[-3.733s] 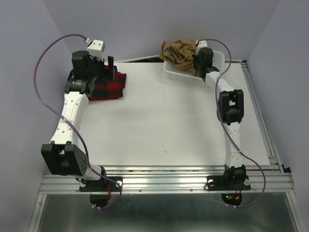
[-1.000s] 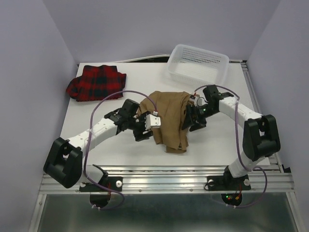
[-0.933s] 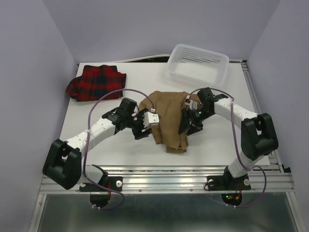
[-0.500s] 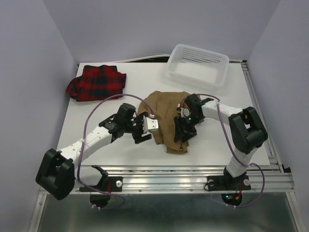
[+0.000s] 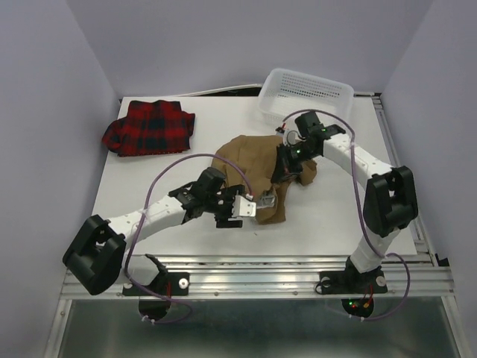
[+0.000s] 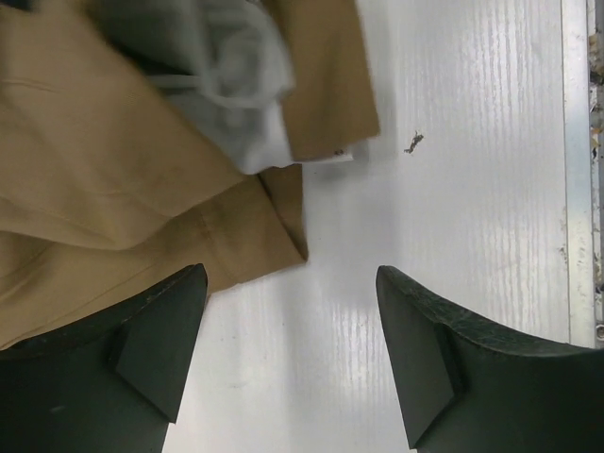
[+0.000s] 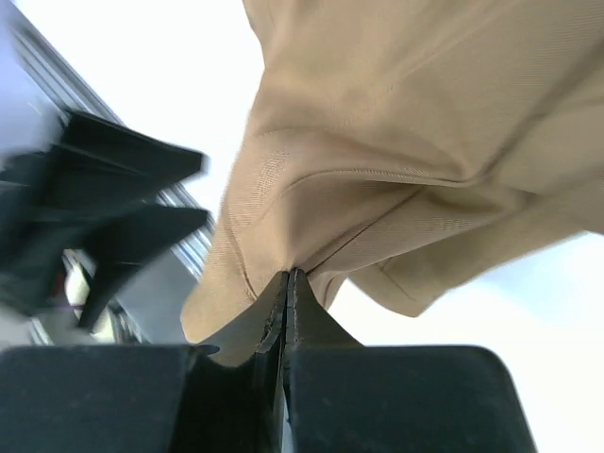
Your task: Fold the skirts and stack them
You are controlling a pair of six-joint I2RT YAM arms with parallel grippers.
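- While the right gripper (image 7: 286,279) presses its fingers together on a fold of the tan-brown skirt (image 5: 250,160), this cloth lies crumpled near the middle of the table (image 5: 223,123).
- The left gripper (image 6: 288,276) is spread wide above the skirt's near corner.
- The plaid skirt (image 5: 149,128) lies at the far left, well apart.
- The white basket (image 5: 305,77) stands at the far right.

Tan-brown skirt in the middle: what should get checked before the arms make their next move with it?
1. Right fingers shut on tan-brown cloth skirt: ok.
2. Left fingers open, gripping nothing: ok.
3. Skirt lying flat on white table: not ok, bunched up.
4. Red-and-black plaid cloth skirt set apart, far left: ok.
5. White plastic mesh basket apart from the tan skirt: ok.
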